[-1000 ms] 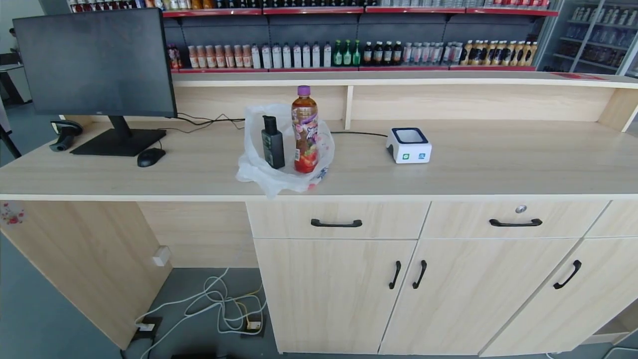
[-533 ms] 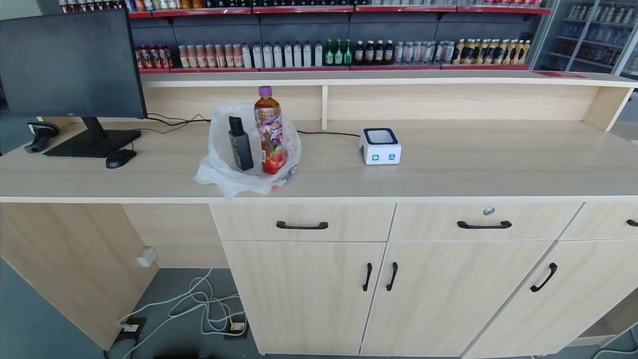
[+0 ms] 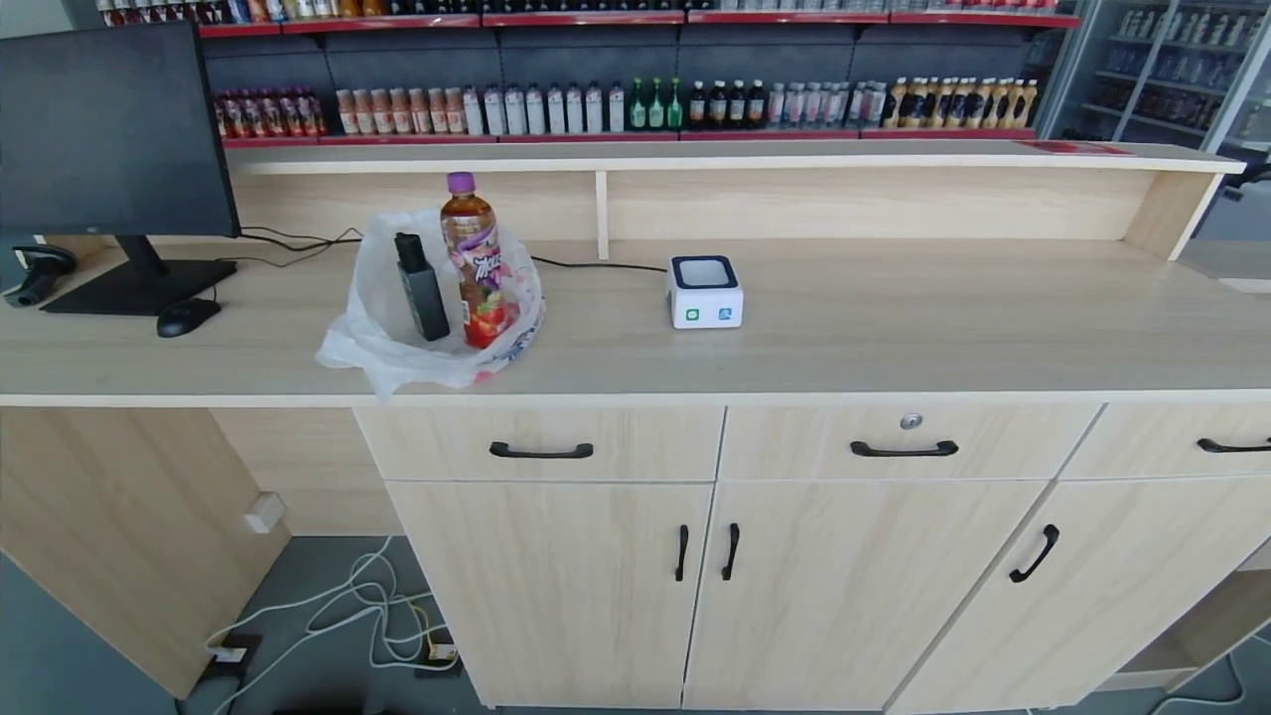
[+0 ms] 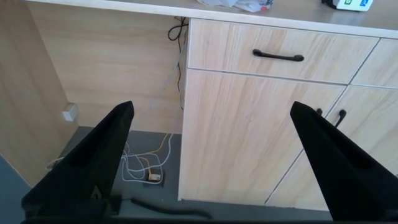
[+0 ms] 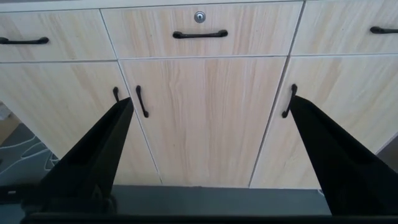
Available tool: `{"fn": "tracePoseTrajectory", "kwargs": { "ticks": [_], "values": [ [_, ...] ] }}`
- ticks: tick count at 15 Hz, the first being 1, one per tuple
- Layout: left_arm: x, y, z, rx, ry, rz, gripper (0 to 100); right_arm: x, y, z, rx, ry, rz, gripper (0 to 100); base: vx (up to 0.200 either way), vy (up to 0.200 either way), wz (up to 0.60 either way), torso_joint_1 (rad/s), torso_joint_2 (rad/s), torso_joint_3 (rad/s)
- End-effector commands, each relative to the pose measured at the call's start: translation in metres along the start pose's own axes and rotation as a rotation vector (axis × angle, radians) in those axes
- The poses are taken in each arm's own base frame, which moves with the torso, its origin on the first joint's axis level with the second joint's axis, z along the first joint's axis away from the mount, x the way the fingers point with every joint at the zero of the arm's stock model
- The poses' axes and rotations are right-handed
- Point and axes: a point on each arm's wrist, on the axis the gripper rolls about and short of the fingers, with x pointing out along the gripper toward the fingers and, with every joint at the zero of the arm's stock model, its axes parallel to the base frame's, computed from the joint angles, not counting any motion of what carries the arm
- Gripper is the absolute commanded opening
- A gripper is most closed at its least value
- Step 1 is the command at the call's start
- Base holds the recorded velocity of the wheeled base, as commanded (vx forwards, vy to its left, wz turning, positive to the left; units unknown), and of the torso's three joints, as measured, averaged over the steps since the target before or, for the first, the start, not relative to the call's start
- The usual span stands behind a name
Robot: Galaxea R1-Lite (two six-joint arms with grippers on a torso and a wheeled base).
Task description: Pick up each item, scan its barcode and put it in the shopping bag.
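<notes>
A translucent white shopping bag (image 3: 382, 362) sits open on the wooden counter (image 3: 894, 318), left of centre. Inside it stand a tall tea bottle with a purple cap (image 3: 475, 263) and a smaller dark bottle (image 3: 421, 290). A white barcode scanner box (image 3: 704, 291) sits on the counter to the bag's right. My left gripper (image 4: 211, 107) is open, held low in front of the cabinet drawers, below the bag's edge (image 4: 239, 4). My right gripper (image 5: 211, 101) is also open, facing the cabinet doors under the locked drawer (image 5: 199, 25). Both hold nothing.
A monitor (image 3: 109, 119), a mouse (image 3: 187, 317) and a hand-held scanner (image 3: 35, 273) occupy the counter's left end. A raised ledge (image 3: 695, 159) runs along the back, with drink shelves (image 3: 596, 104) behind. Cables (image 3: 367, 616) lie on the floor at the lower left.
The whole head picture has slid left, so the camera has moved to the right. The bag, bottles and scanner keep their places on the counter.
</notes>
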Motion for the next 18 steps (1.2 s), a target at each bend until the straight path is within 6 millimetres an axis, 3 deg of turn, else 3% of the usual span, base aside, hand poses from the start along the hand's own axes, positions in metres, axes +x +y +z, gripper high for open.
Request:
{"fn": "tracePoseTrajectory", "kwargs": {
  "ticks": [1, 13, 18],
  "values": [
    [0.0001, 0.0000, 0.0001, -0.001, 0.000, 0.002, 100, 0.0002, 0.0000, -0.0001, -0.001, 0.003, 0.002, 100, -0.200, 0.000, 0.00, 0.017, 0.01, -0.002],
    [0.0001, -0.0001, 0.0000, -0.001, 0.001, 0.004, 100, 0.0002, 0.0000, -0.0001, 0.003, 0.003, 0.002, 100, -0.200, 0.000, 0.00, -0.002, 0.00, 0.002],
    [0.0001, 0.0000, 0.0000, 0.003, 0.001, 0.002, 100, 0.0002, 0.0000, -0.0001, 0.003, 0.003, 0.002, 100, 0.000, 0.000, 0.00, 0.000, 0.00, 0.000]
  ]
}}
